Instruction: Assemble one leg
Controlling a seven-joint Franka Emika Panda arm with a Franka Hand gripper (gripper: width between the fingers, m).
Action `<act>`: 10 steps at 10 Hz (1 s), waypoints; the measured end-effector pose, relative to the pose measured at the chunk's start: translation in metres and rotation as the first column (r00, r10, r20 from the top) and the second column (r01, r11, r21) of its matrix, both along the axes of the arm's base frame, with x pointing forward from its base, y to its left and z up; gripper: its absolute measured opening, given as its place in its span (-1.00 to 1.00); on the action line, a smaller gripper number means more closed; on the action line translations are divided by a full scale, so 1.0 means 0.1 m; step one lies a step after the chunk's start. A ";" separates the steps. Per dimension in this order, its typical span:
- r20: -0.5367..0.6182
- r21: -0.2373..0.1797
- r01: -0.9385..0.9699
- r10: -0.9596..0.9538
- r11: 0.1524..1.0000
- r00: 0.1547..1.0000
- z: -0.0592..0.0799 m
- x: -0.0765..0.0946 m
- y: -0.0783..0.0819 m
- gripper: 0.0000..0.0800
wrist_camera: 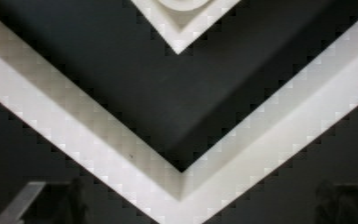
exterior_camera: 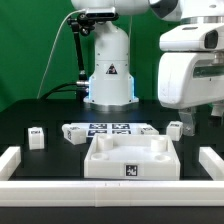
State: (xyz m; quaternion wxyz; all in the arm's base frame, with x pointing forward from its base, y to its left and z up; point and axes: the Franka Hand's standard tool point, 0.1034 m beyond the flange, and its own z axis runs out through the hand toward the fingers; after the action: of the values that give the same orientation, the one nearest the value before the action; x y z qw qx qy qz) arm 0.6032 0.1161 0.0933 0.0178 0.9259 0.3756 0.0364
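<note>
In the exterior view, small white legs with tags stand on the black table: one at the exterior view's left (exterior_camera: 36, 136), one at each end of the marker board (exterior_camera: 72, 132) and one on the right (exterior_camera: 174, 130). The large white moulded tray-like piece (exterior_camera: 130, 158) sits in front with a tag on its face. My gripper (exterior_camera: 187, 115) hangs high at the right, its fingers to the right of and in front of the right leg. In the wrist view the gripper (wrist_camera: 185, 207) is open and empty, with a dark fingertip (wrist_camera: 23, 205) at each side. No leg shows in the wrist view.
The marker board (exterior_camera: 108, 129) lies behind the tray-like piece. A low white wall (exterior_camera: 12, 160) borders the work area; one of its corners (wrist_camera: 87, 110) fills the wrist view as a V. The robot base (exterior_camera: 108, 70) stands at the back.
</note>
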 end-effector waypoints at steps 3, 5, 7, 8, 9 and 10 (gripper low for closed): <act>0.027 0.002 -0.082 0.082 0.997 0.996 -0.07 -0.06 0.00 0.62; 0.021 -0.015 -0.237 0.237 0.971 0.971 -0.19 -0.28 -0.06 0.62; -0.051 -0.030 -0.398 0.396 0.917 0.917 -0.23 -0.37 -0.14 0.62; -0.060 -0.030 -0.439 0.437 0.898 0.898 -0.25 -0.38 -0.19 0.62; -0.060 -0.030 -0.434 0.431 0.901 0.900 -0.25 -0.38 -0.20 0.62; -0.061 -0.030 -0.434 0.431 0.901 0.900 -0.25 -0.39 -0.20 0.62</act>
State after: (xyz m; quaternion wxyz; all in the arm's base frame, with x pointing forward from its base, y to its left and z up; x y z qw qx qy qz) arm 0.5646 0.0964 0.0682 0.0190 0.8195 0.5728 0.0072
